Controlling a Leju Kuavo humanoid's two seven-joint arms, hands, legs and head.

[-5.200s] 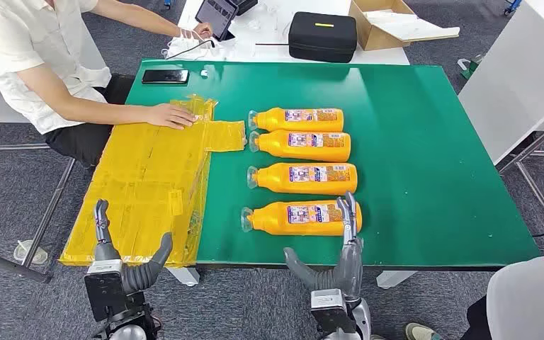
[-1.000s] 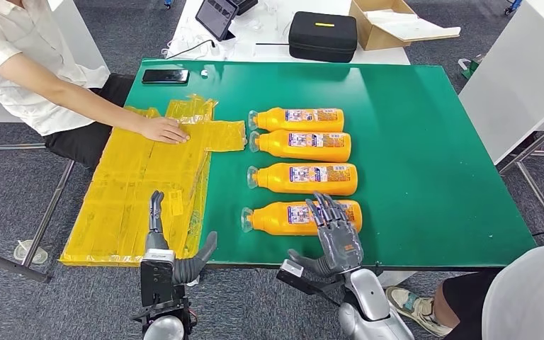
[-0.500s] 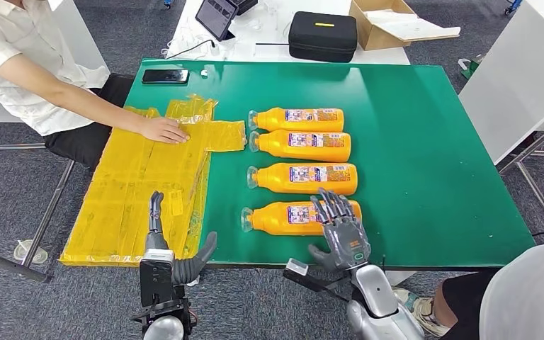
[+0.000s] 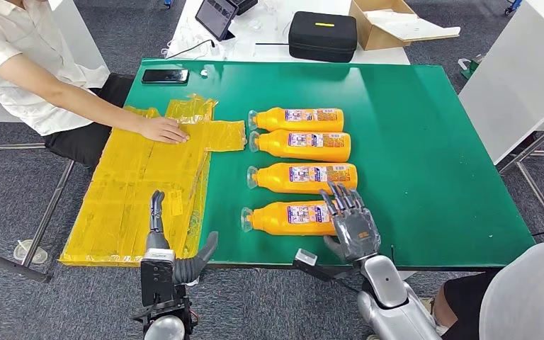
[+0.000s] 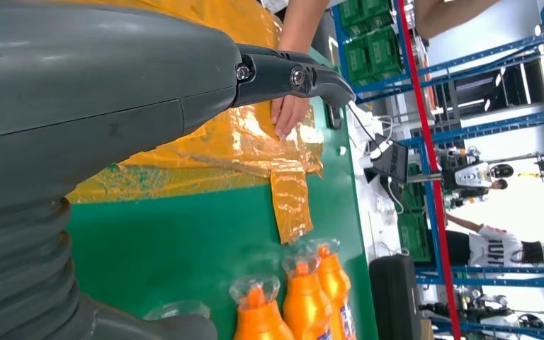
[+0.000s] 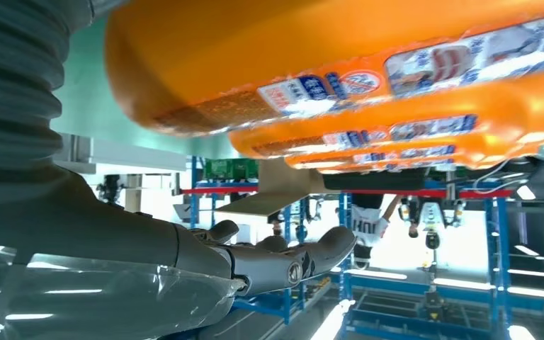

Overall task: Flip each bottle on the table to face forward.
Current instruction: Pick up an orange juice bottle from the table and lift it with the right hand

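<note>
Orange bottles (image 4: 303,166), 4 in a row on green counter (image 4: 432,156), lying flat, caps left. Right robot hand (image 4: 350,223) fingers spread, empty, over nearest bottle's (image 4: 290,217) base end. Left robot hand (image 4: 170,244) spread, empty, at counter edge by yellow sheet (image 4: 142,184); person's hand (image 4: 163,129) on sheet.

Illumination was bright, even and overhead; the green tabletop (image 4: 425,142) carried only faint, soft shadows. The yellow plastic sheet (image 4: 142,184) showed crinkled specular glare. The head view was sharp, with slight wide-angle bending at the edges. In the right wrist view the nearest bottle (image 6: 326,64) was blurred, and the bright background was overexposed.
</note>
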